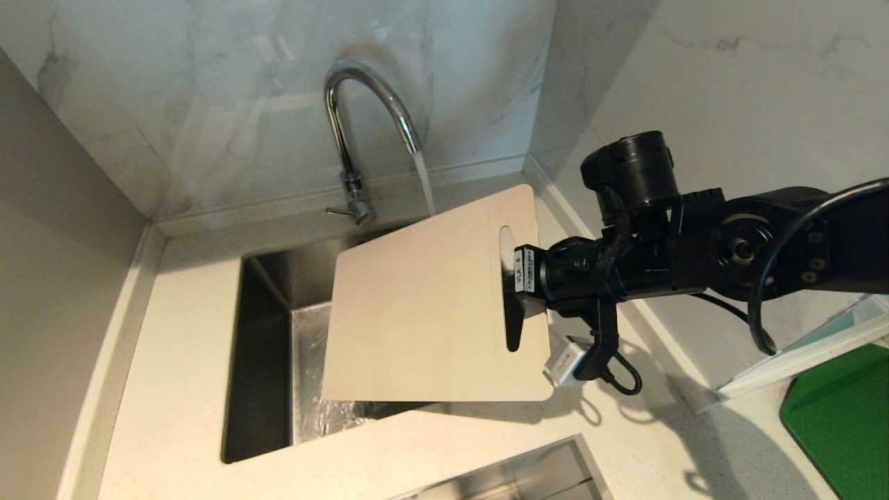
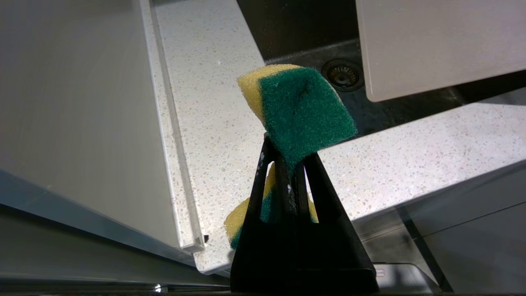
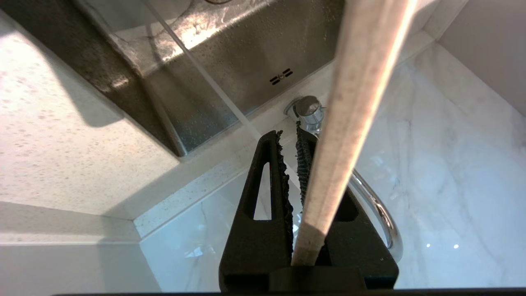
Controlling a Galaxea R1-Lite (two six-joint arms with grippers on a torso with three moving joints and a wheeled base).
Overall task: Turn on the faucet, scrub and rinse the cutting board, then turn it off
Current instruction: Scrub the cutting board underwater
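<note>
- The faucet (image 1: 368,118) stands at the far edge of the sink (image 1: 267,361), and 1 stream of water (image 1: 425,182) runs from its spout, landing at or just behind the far edge of the cutting board (image 1: 424,305); which, I cannot tell.
- The right pincer (image 1: 517,288) is clamped on the board's right short end, beside the handle cutout, holding it in the air over the sink — tilted, its far edge raised toward the spout.
- In the right wrist view the board (image 3: 353,123) runs edge-on between the closed fingers (image 3: 267,197), a firm-looking hold.
- The left pincer (image 2: 287,164) is shut on a yellow-and-green sponge (image 2: 302,109), near the front of the desk (image 2: 411,160) and well apart from the board; it is out of the head view.
- Step in hand, as I judge it: wetting the board before the scrub.
- To do it well, bring the board's face squarely under the stream and keep the tilt draining into the sink, not onto the desk.
- Keep the grip tight — a wet plastic board held by 1 end could twist or slip once the sponge presses on it.
- The sponge should meet the board with its green scouring face, pressing close to the gripped end first.
</note>
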